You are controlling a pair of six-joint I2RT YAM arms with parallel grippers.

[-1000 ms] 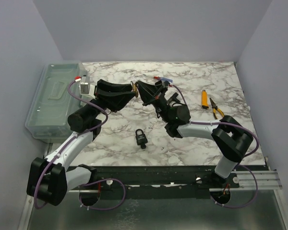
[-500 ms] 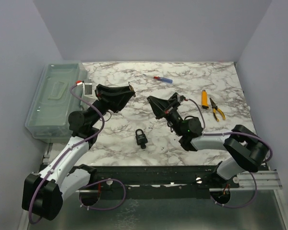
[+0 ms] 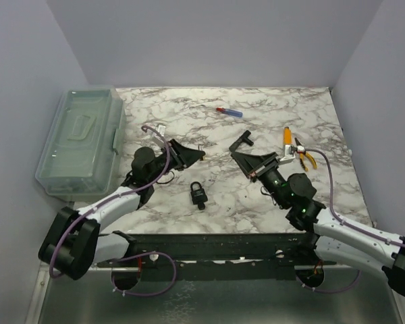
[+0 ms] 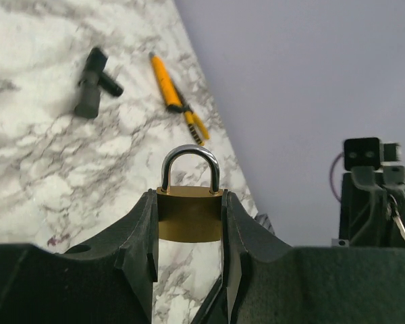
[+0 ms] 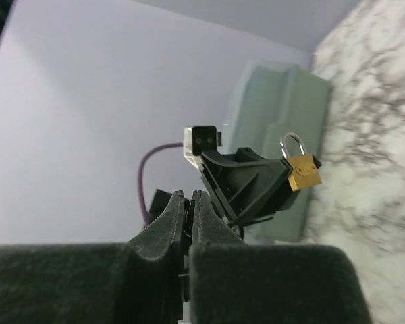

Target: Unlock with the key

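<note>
My left gripper (image 4: 189, 202) is shut on a brass padlock (image 4: 189, 214) and holds it off the table, with its steel shackle closed and pointing away from the wrist. The padlock also shows in the right wrist view (image 5: 302, 172), at the tip of the left gripper (image 5: 283, 177). My right gripper (image 5: 187, 197) is shut on a thin dark key, of which only an edge shows between the fingers. Keys (image 4: 395, 217) hang at the right gripper in the left wrist view. In the top view the left gripper (image 3: 197, 154) and right gripper (image 3: 235, 155) face each other with a gap between them.
A black padlock (image 3: 198, 194) lies on the marble table below the gap. A black T-shaped part (image 3: 242, 141), an orange knife (image 3: 287, 138), pliers (image 3: 304, 154) and a blue-red screwdriver (image 3: 229, 111) lie behind. A clear lidded box (image 3: 81, 142) stands at the left.
Both arms have drawn back toward the near edge and dropped lower. The grippers, tip to tip a second ago, now stand apart. The black T-shaped part has come into view.
</note>
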